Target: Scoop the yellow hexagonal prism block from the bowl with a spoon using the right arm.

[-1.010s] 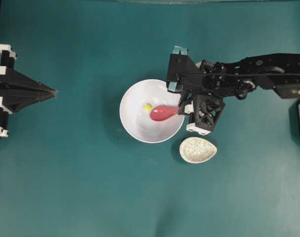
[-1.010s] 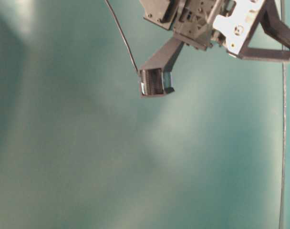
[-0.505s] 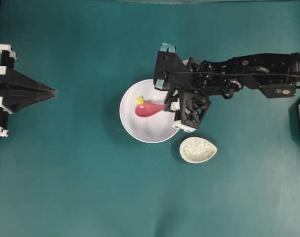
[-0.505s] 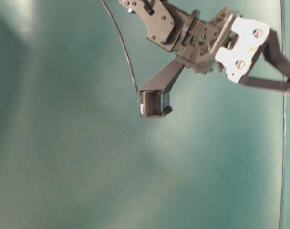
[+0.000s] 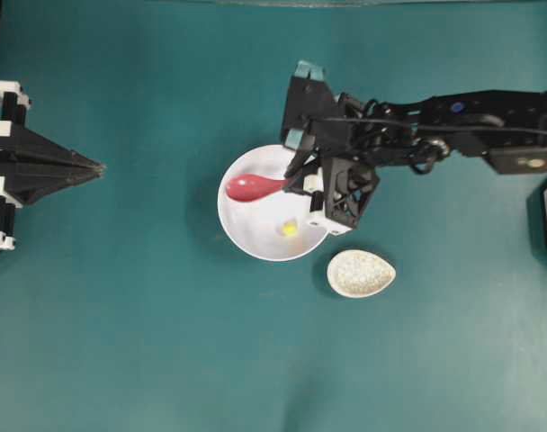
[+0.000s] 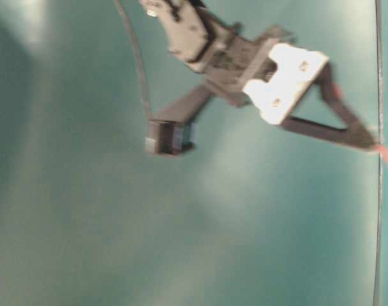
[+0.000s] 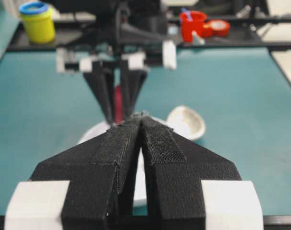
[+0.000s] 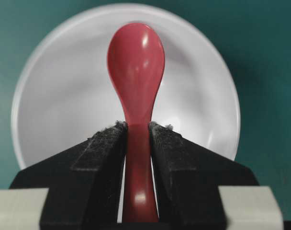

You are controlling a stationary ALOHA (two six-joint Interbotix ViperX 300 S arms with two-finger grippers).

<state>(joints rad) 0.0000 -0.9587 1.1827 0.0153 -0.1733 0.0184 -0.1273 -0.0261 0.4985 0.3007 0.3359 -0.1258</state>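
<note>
The white bowl point(image 5: 246, 243) sits mid-table. My right gripper point(image 5: 298, 181) is shut on the handle of the red-pink spoon point(image 5: 246, 188), whose scoop reaches over the bowl's upper-left rim. The yellow hexagonal prism block point(image 5: 290, 229) lies loose on the bowl floor at the lower right, apart from the scoop. In the right wrist view the spoon point(image 8: 136, 62) has an empty scoop over the bowl point(image 8: 64, 96), my right gripper point(image 8: 137, 125) clamps its handle, and the block is hidden. My left gripper point(image 5: 98, 167) rests shut at the far left, holding nothing.
A speckled beige spoon rest point(image 5: 361, 273) lies just right of and below the bowl. In the left wrist view a yellow tub point(image 7: 38, 21) and a red cup point(image 7: 193, 24) stand beyond the table's far edge.
The right arm swept the spoon leftward across the bowl, from the middle to the upper-left rim. The block, first beside the scoop at upper left, now lies at the bowl's lower right.
</note>
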